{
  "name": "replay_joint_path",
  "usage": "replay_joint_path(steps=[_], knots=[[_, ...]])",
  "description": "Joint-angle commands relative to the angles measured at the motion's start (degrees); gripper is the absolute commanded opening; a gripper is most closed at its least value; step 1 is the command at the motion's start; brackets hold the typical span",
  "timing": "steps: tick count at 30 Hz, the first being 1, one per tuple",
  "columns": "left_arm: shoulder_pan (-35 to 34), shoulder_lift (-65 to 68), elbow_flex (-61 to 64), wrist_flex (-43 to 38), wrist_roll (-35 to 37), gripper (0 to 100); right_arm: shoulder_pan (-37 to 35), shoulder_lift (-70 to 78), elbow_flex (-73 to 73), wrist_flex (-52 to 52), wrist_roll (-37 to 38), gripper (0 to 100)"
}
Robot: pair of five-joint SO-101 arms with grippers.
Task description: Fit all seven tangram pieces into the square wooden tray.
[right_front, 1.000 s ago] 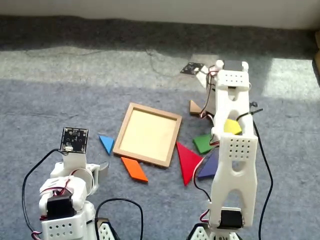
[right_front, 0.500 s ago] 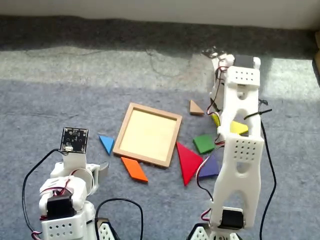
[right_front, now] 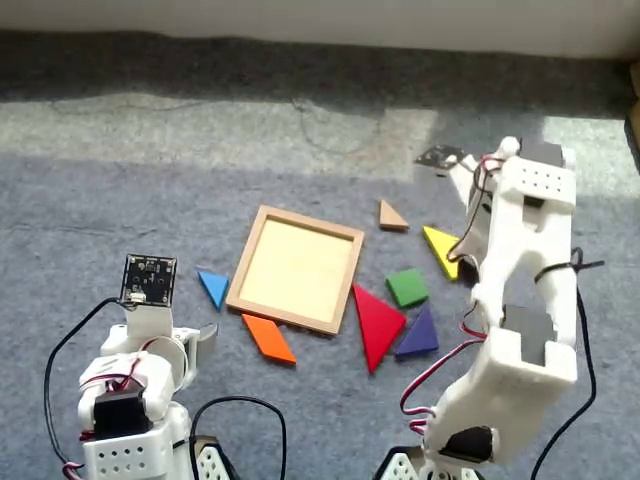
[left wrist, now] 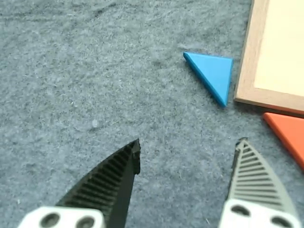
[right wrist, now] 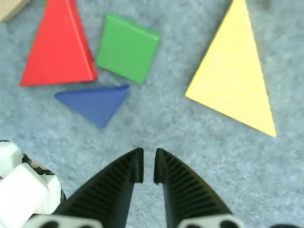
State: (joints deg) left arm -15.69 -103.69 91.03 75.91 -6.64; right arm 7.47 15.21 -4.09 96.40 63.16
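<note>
Fingers [right wrist: 126, 178] of right arm [right_front: 520, 270], stretched forward beside yellow triangle [right_front: 442, 250], nearly touch; left arm [right_front: 140, 370] folded, fingers [left wrist: 116, 173] spread.

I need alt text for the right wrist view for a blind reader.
The right gripper, shut and empty, hangs over grey carpet. Ahead of it lie a yellow triangle, a green square, a red triangle and a blue triangle.

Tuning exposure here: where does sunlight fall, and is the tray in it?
High view: a sunlit band crosses the carpet beyond the tray, which lies in even shade. Left wrist view: the blue triangle casts no hard shadow.
</note>
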Motion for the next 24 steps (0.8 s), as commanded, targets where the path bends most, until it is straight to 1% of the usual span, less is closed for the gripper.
replay_joint_path(steps=[1, 5, 8, 13, 19, 22, 24], knots=[[-0.57, -0.31, -1.27, 0.0, -0.26, 31, 2.15, -5.14, 9.8, -9.63, 1.49, 2.0], [-0.57, -0.31, -1.27, 0.0, -0.26, 31, 1.8, -3.74, 17.45, -18.68, 1.32, 2.0], [-0.57, -0.31, -1.27, 0.0, -0.26, 31, -0.31, -1.89, 20.0, -23.78, 0.97, 1.9], [-0.57, -0.31, -1.27, 0.0, -0.26, 31, -4.79, 0.04, 19.82, -30.2, -8.26, 1.9], [-0.57, -0.31, -1.27, 0.0, -0.26, 31, -11.03, -0.4, 19.82, -39.43, -13.71, 1.9], [-0.57, -0.31, -1.27, 0.0, -0.26, 31, -12.53, -0.48, 16.92, -40.13, -16.97, 1.7], [-0.57, -0.31, -1.27, 0.0, -0.26, 31, -12.53, -0.66, 13.23, -36.44, -18.99, 1.7]])
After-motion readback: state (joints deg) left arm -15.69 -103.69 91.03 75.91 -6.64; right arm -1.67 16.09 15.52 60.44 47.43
